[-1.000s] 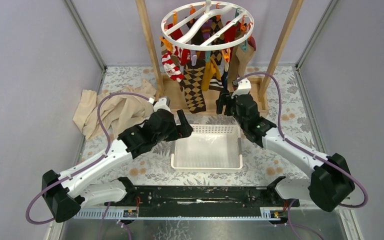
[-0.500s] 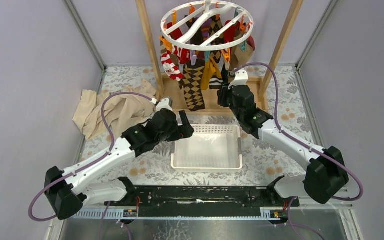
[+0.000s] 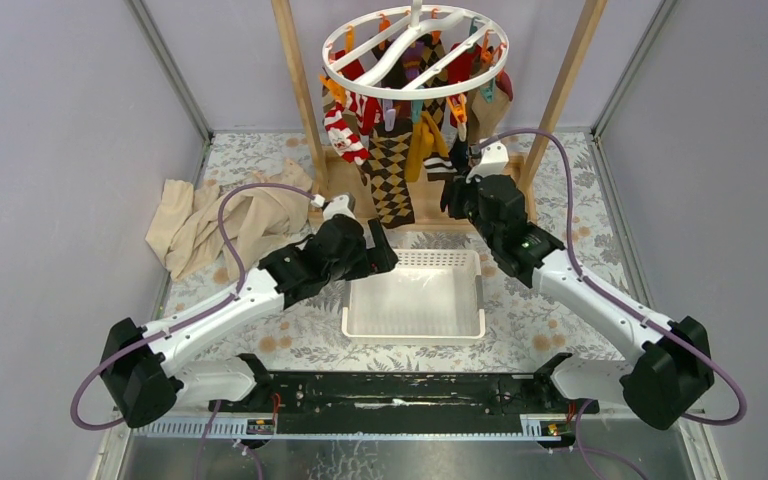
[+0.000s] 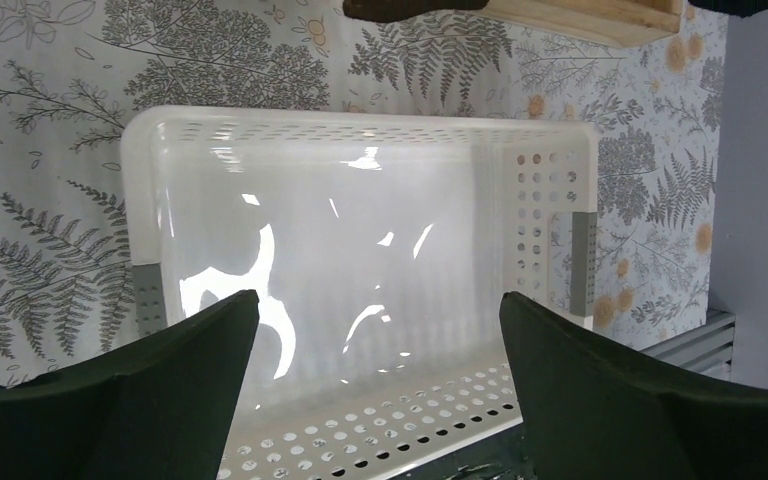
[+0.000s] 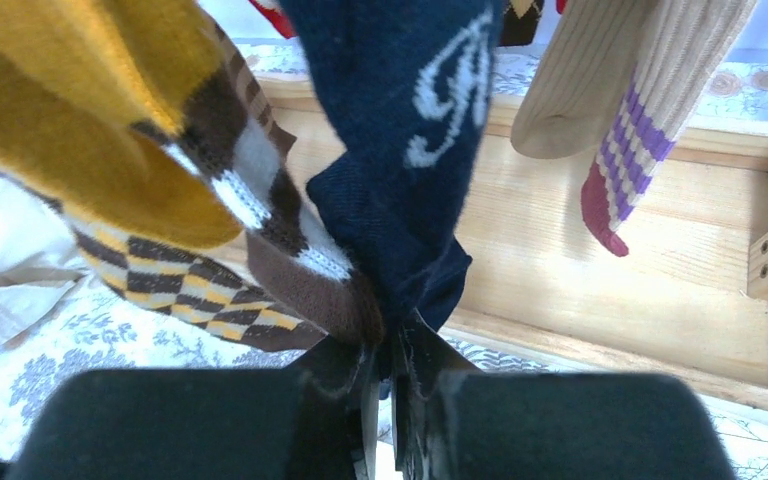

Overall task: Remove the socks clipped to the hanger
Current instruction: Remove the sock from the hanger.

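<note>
The white round hanger (image 3: 400,93) hangs from the wooden rack with several socks clipped to it: a red-and-white striped one (image 3: 343,133), a brown argyle one (image 3: 390,175) and a mustard one (image 3: 422,150). My right gripper (image 3: 457,195) is under the ring's right side. In the right wrist view it (image 5: 392,350) is shut on the toe of the dark navy sock (image 5: 400,150), which still hangs from above. A brown-and-white striped sock (image 5: 260,250) toe brushes the left finger. My left gripper (image 4: 378,296) is open with nothing in it, over the white basket (image 4: 360,125).
The white perforated basket (image 3: 412,337) sits between the arms. A beige cloth (image 3: 215,225) lies crumpled at the left. Wooden rack posts (image 3: 300,90) flank the hanger, above the rack's wooden base (image 5: 660,260). A beige sock with purple stripes (image 5: 650,90) hangs to the right.
My right gripper rose toward the hanging socks and closed on the navy sock's toe. The left arm shifted a little to the right, nearer the basket, and stayed open.
</note>
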Tool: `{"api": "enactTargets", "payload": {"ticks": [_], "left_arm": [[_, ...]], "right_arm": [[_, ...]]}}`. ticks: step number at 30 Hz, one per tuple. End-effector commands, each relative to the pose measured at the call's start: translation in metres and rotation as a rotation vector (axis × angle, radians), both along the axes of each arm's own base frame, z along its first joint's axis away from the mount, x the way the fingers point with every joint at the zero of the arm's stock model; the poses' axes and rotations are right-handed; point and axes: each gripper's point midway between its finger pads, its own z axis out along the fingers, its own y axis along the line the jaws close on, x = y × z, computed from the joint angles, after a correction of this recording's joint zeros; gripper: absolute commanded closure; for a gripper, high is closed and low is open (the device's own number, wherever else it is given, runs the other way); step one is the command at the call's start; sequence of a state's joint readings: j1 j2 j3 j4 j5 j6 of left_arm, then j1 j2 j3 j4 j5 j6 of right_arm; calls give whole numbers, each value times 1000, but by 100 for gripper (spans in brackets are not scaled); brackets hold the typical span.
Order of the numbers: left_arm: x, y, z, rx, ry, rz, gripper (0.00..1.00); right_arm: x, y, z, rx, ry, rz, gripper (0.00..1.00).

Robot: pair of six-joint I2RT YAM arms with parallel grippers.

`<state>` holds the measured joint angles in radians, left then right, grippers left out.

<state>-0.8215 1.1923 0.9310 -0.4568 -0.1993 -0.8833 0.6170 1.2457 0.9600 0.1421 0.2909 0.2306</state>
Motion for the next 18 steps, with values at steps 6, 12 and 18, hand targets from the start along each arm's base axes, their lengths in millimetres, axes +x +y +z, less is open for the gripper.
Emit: {"api": "enactTargets", "payload": {"ticks": [6, 12, 18], "left_arm": [[18, -26, 48, -143, -104, -16, 2], [20, -42, 67, -212, -144, -48, 1], [23, -61, 82, -290, -191, -91, 2]], "right_arm": [[-37, 11, 23, 77, 24, 146, 92], [-59, 18, 27, 81, 93, 237, 92], [-77, 29, 37, 98, 146, 333, 92]]}}
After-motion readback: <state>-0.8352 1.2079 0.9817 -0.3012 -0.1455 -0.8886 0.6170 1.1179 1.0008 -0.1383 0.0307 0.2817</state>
